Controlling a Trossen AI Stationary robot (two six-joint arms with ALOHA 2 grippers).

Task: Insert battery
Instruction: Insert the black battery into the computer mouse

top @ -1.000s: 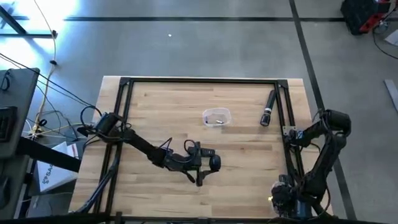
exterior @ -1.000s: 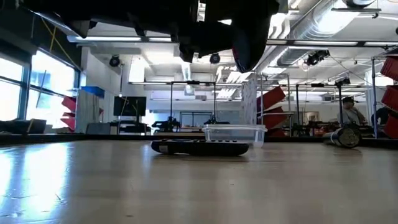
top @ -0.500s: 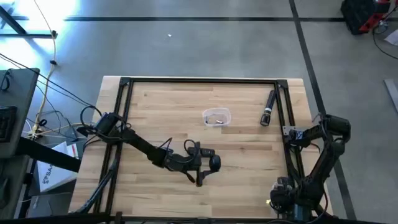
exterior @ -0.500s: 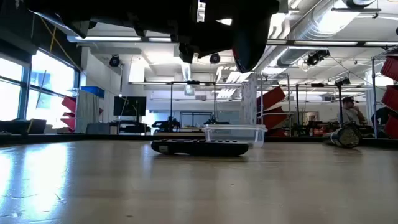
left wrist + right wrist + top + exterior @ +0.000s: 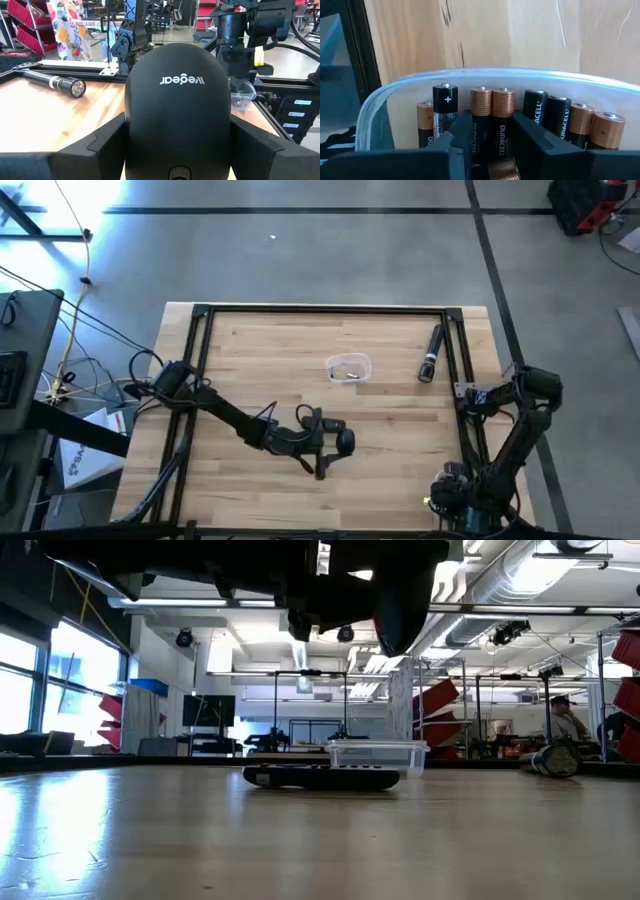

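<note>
Left gripper (image 5: 335, 442), at about 6 o'clock from the table's centre, has its fingers (image 5: 102, 142) clamped on either side of a black computer mouse (image 5: 177, 107), lifted off the wooden table (image 5: 260, 350). Right gripper (image 5: 492, 145), at the 4 o'clock corner, has its fingers open around two copper-topped batteries (image 5: 498, 122) among the upright batteries in a clear tub (image 5: 380, 107). A small clear container (image 5: 349, 368) sits near centre; a black flashlight (image 5: 431, 354) lies toward 2 o'clock.

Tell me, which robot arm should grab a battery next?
The right one, probably. Its gripper is already down in the tub of batteries, jaws open around two. The left gripper is busy holding the black mouse.
</note>
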